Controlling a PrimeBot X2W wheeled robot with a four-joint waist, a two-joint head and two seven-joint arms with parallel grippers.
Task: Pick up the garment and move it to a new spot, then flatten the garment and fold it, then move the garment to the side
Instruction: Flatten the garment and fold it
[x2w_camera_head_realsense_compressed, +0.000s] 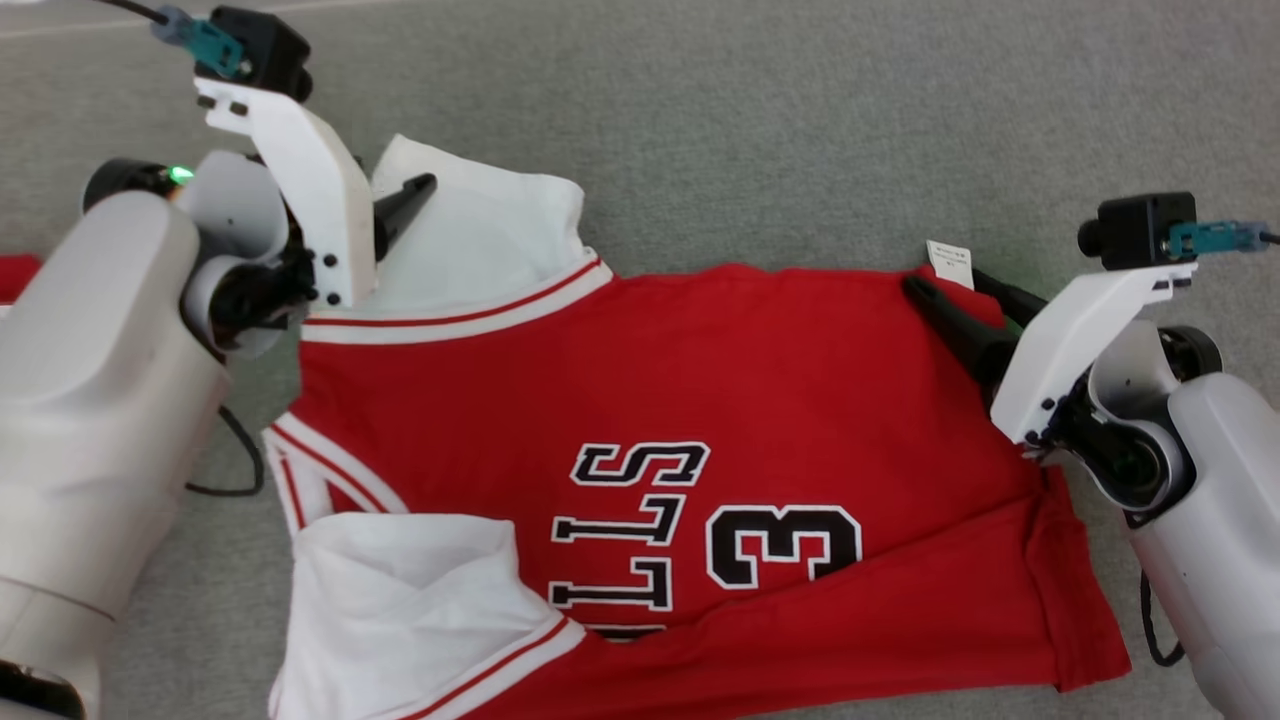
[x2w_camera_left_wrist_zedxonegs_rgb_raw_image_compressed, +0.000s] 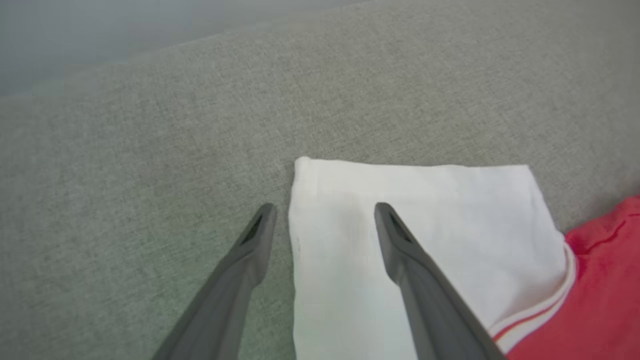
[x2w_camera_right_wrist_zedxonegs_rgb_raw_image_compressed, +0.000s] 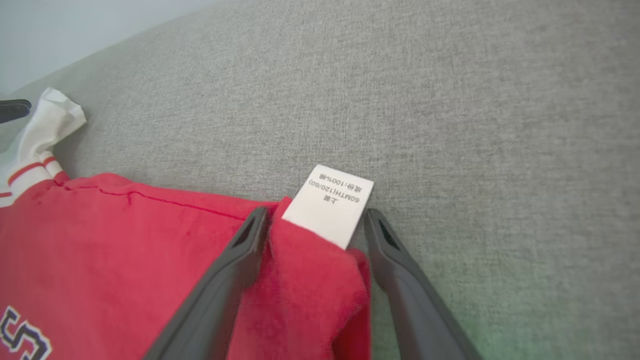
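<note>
A grey cloth-covered bench (x2w_camera_head_realsense_compressed: 800, 130) carries a red basketball jersey (x2w_camera_head_realsense_compressed: 700, 380) with white sleeves and red-and-white striped trim, spread across the middle of the head view. Its neck end is towards 9 o'clock and its hem towards 3 o'clock. The front edge of the body is folded over along 5 o'clock, part-covering the black-and-white lettering (x2w_camera_head_realsense_compressed: 640, 520). The far white sleeve (x2w_camera_head_realsense_compressed: 480, 240) lies flat at 11 o'clock.

The left hand (x2w_camera_left_wrist_zedxonegs_rgb_raw_image_compressed: 325, 210) is at 10 o'clock, fingers spread apart. One finger is over bare bench and the other over that sleeve, straddling its edge.

The right hand (x2w_camera_right_wrist_zedxonegs_rgb_raw_image_compressed: 316, 214) is at 2 o'clock, also spread wide, with the hem corner bunched between its fingers. Neither hand grips anything.

A small white printed care label (x2w_camera_right_wrist_zedxonegs_rgb_raw_image_compressed: 328, 205) sticks out of that corner.
</note>
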